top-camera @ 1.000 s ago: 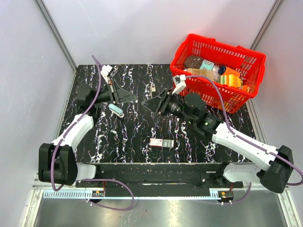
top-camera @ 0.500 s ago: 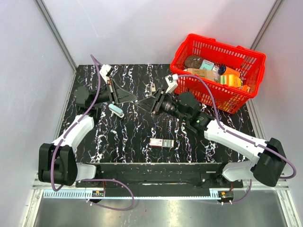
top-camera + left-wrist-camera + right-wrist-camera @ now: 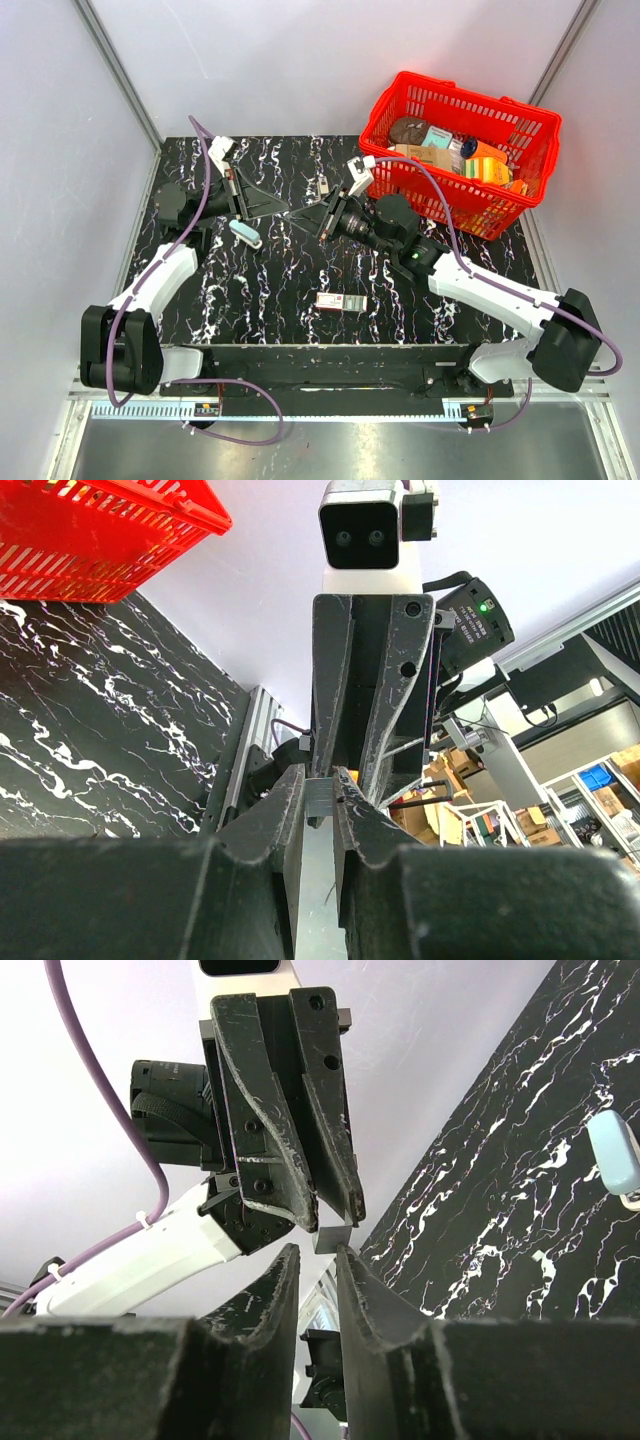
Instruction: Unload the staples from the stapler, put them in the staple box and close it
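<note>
- Black marbled table [image 3: 280,290]: we see the stapler [image 3: 245,232] lying flat on it, just below the left gripper [image 3: 287,210].
- Left jaws nearly closed, pinching a small grey strip [image 3: 320,798].
- Right gripper [image 3: 305,214] meets it tip to tip; jaws a slit apart, and we can't tell if they grip the strip.
</note>
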